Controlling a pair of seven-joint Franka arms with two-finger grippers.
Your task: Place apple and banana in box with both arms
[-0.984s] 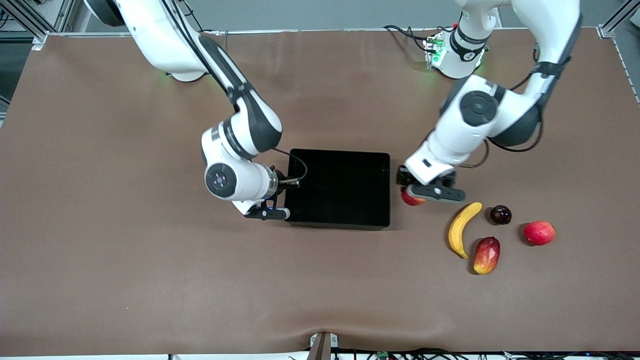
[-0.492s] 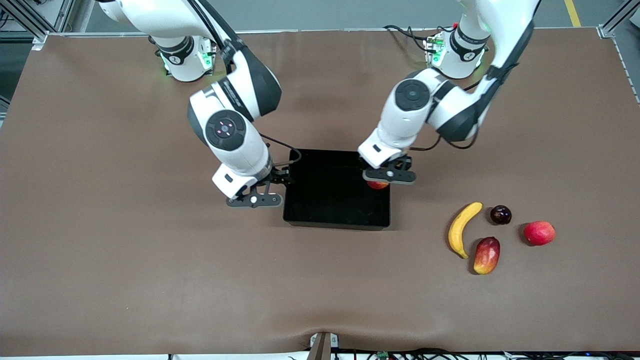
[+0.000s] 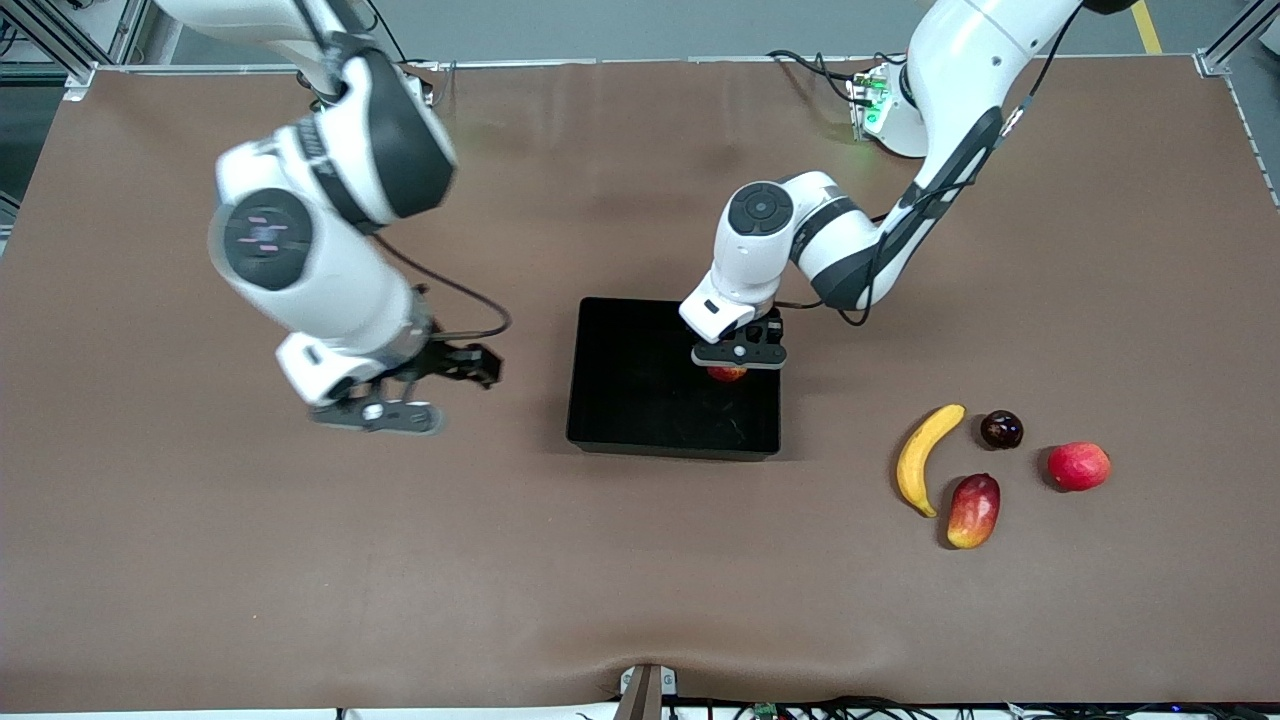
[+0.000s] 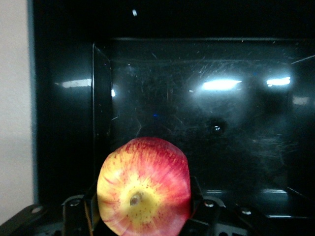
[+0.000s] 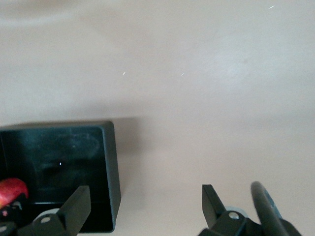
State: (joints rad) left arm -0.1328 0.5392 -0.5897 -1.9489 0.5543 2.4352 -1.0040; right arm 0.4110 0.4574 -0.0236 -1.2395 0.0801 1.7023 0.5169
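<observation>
- Holding the apple (image 3: 727,373) over the box (image 3: 640,420), the left gripper (image 3: 738,354) has its fingers clamped; release looks due next.
- Moving away over bare worktop (image 3: 640,600), the right gripper (image 3: 375,413) has its fingers spread, empty.
- Lying untouched toward the left arm's end, the banana (image 3: 922,457) needs fetching afterwards.

We see a glossy black box (image 3: 640,420) on a plain brown table (image 3: 640,580). The apple (image 4: 143,187) is red with yellow streaks and a pale yellow dimple. The banana (image 3: 922,458) is plain yellow with darker tips. Near it we note a red-and-yellow oblong fruit (image 3: 974,510), a dark maroon fruit (image 3: 1001,429) and a pinkish-red round fruit (image 3: 1079,466).
</observation>
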